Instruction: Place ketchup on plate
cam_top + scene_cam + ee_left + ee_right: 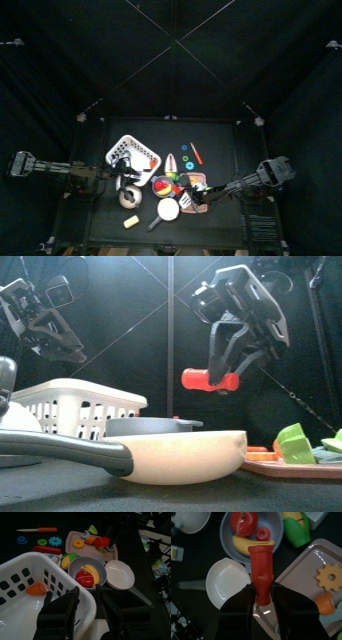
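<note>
The right gripper (262,601) pinches the ketchup (260,569) by its base, held level above the table well back from the front edge, long axis pointing beyond its fingers; the plate (228,579) lies just beside and below; left gripper (89,607) spread over the basket (27,579)

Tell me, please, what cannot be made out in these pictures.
- Right wrist view: the sides of the held end of the ketchup bottle are hidden by the jaws of the right hand.
- Front view: the pan and the basket fill the foreground and hide whatever lies behind them. The tray is cut off by the right edge.
- Top view: everything is too small to show fine detail.
</note>
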